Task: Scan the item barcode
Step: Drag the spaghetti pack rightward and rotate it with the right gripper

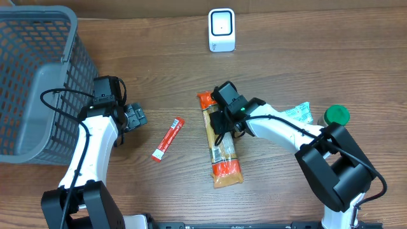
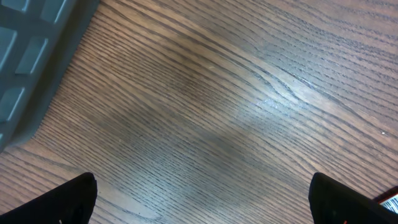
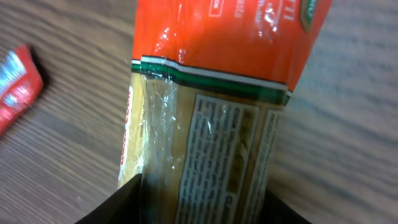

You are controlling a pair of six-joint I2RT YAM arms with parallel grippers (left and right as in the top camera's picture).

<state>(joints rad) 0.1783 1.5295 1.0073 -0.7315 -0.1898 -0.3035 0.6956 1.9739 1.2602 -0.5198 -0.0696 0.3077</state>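
Right pincer (image 1: 222, 122): straddling the pasta packet (image 1: 221, 145), which lies flat on the bench (image 1: 286, 57) mid-scene; you cannot tell whether it pinches it. Left pincer (image 1: 135, 117): spread wide, holding nothing, beside the basket (image 1: 38, 76). Scanner (image 1: 221, 30): well apart, at the far edge. Progress: 0 scans done, by your view; lifting, carrying and presenting the barcode remain. Writing: packet label too blurred to read; no barcode showing.

Both arms out, grippers low.
Left arm (image 1: 94, 147) reaches forward; left gripper (image 1: 135, 117) spread wide, fingertips (image 2: 74, 199) far apart and clasping nothing. Right arm (image 1: 280, 130) stretches across toward centre; right gripper (image 1: 224, 122) points down at a slant, fingers (image 3: 121, 205) partway apart, grip unclear.
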